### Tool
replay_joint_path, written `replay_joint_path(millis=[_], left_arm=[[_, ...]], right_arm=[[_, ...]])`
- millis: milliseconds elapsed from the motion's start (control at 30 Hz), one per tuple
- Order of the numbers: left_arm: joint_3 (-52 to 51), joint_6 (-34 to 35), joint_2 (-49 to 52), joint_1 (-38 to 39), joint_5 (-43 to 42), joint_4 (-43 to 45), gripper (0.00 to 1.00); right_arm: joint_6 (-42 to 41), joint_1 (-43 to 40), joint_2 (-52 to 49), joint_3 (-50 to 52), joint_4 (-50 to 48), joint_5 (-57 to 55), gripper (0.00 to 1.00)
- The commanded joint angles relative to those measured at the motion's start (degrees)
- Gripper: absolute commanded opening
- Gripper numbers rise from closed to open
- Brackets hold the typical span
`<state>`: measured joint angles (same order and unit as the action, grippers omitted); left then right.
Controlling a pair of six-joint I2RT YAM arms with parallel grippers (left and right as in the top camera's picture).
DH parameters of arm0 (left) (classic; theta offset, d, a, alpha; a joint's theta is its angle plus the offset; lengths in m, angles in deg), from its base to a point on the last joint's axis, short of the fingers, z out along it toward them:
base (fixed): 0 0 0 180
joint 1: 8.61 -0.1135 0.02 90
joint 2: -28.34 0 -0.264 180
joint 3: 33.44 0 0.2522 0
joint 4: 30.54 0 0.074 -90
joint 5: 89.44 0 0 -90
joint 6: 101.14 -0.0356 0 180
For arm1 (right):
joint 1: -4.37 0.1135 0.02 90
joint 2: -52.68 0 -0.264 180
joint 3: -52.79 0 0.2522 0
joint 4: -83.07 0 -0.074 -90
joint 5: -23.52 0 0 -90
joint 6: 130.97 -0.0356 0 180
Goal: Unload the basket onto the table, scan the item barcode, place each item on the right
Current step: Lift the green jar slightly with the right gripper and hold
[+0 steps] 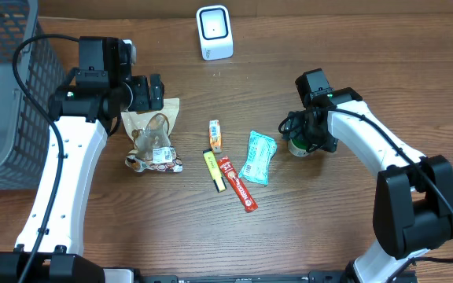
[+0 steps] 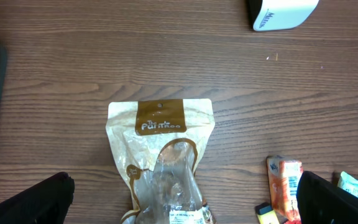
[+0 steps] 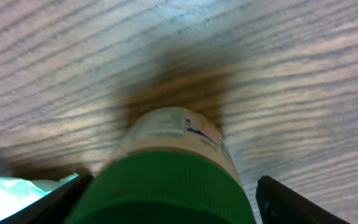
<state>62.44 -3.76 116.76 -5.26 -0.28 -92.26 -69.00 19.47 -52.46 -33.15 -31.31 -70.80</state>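
Between the fingers of our right pincer (image 3: pixel 174 196) stands the small cream-labelled jar with a green screw lid (image 3: pixel 173 140), upright on the brown wooden table (image 3: pixel 303 68). The jaws are open and straddle the lid. We should centre, close squarely below the rim, then present the label to the white box-shaped scanner (image 1: pixel 214 32) well ahead-left. Our left pincer (image 2: pixel 185 198) hangs open.

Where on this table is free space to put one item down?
Bare wood lies between the scanner and the orange packet, and along the near edge below the red bar. Crowded: the row from the brown pouch to the green-lidded jar.
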Motion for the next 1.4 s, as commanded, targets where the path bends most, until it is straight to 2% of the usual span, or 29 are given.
replay_joint_path(millis=[0,700,1100,1367], left_arm=[[0.3,0.4,0.4,0.1,-0.2,0.2,1.0],[0.3,0.4,0.4,0.1,-0.2,0.2,1.0],[0.3,0.4,0.4,0.1,-0.2,0.2,1.0],[0.3,0.4,0.4,0.1,-0.2,0.2,1.0]], right_arm=[[0.4,0.3,-0.5,0.5,-1.0,0.1,0.84],[0.4,0.3,-0.5,3.7,-4.6,0.1,0.84],[0.4,0.3,-0.5,3.7,-3.6,0.1,0.79],[0.4,0.3,-0.5,4.4,-3.8,0.2,0.84]])
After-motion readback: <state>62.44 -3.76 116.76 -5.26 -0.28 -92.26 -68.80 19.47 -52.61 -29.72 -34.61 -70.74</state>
